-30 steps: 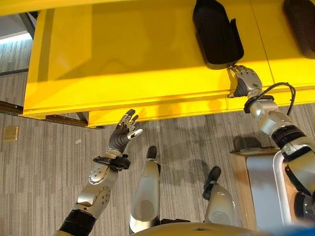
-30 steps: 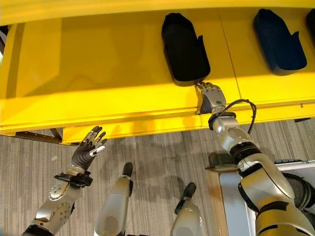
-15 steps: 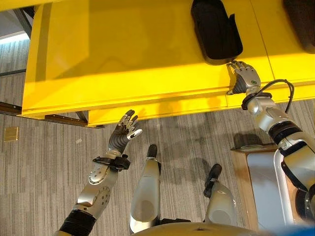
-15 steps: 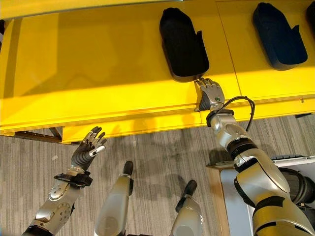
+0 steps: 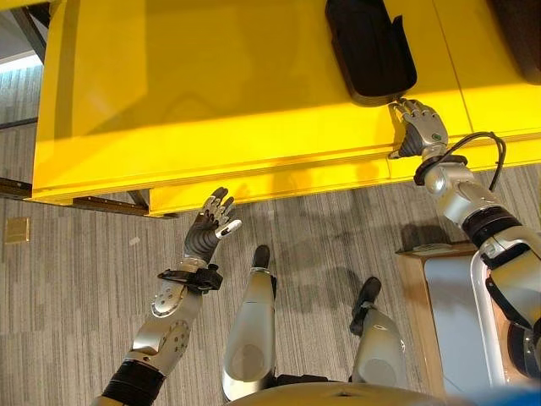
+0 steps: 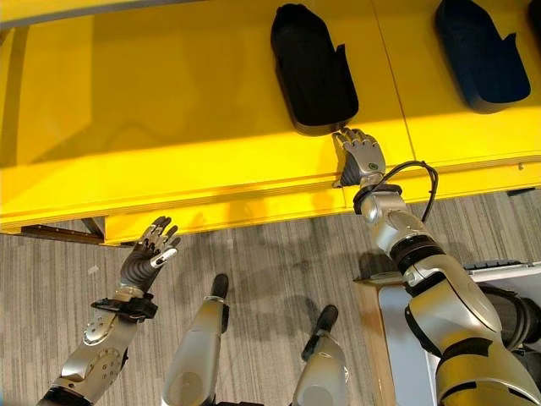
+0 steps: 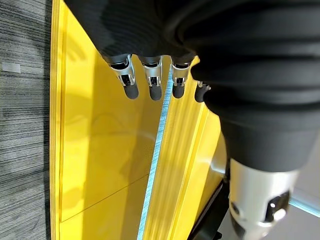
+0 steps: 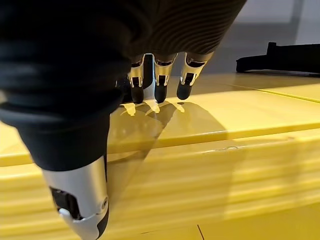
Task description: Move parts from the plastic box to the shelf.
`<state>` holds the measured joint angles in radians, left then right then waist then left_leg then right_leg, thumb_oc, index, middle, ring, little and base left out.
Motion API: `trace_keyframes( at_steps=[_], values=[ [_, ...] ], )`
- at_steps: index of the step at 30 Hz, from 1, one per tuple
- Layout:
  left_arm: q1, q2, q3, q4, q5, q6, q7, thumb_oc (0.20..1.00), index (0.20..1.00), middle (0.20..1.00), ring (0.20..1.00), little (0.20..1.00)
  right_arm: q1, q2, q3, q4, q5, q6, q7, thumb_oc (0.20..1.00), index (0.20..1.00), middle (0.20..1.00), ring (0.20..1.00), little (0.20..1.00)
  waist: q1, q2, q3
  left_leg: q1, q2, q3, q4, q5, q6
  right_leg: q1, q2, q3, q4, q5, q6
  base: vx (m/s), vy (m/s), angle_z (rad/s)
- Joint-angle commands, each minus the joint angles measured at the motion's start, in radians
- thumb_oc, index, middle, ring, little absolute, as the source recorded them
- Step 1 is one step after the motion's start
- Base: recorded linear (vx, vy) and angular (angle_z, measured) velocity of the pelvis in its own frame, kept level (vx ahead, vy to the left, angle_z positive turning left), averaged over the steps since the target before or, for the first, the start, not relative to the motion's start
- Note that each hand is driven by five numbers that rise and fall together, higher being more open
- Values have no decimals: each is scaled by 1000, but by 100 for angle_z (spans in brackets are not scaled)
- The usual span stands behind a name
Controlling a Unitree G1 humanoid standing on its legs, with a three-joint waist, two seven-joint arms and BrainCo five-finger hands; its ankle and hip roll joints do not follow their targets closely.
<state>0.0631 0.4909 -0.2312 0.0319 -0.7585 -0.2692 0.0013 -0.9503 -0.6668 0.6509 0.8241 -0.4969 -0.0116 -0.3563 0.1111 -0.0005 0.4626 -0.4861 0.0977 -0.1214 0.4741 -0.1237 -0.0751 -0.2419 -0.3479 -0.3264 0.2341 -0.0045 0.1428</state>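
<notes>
A black part (image 6: 313, 69) lies on the yellow shelf (image 6: 169, 127), and the right hand (image 6: 362, 157) rests at its near end with fingers straight and nothing held, so the placing looks done. The left hand (image 5: 208, 230) hangs open below the shelf edge. Next, probably, reach for another part

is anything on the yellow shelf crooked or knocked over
Nothing stands out. The black moulded plastic part lies flat on the yellow shelf, the dark blue one too. The right hand rests at the near end of the black part.
</notes>
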Motion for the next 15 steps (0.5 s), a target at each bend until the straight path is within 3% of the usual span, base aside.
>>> trace_keyframes(
  at_steps=[1, 15],
  values=[
    [10, 33, 23, -60, -2, -59, -4, 1000, 1000, 1000, 1000, 1000, -113, 22, 31, -26, -3, -27, 14, 1000, 1000, 1000, 1000, 1000, 47, -14, 5, 38, -5, 4, -71, 69, 16, -31, 10, 35, 285, -114, -38, 0, 0, 0],
    [7, 41, 23, -66, -1, -61, -1, 1000, 1000, 1000, 1000, 1000, -154, 48, 62, -105, -6, -48, 36, 1000, 1000, 1000, 1000, 1000, 56, -17, 8, 31, -10, 4, -64, 67, 21, -37, 8, 37, 293, -113, -38, 0, 0, 0]
  ],
)
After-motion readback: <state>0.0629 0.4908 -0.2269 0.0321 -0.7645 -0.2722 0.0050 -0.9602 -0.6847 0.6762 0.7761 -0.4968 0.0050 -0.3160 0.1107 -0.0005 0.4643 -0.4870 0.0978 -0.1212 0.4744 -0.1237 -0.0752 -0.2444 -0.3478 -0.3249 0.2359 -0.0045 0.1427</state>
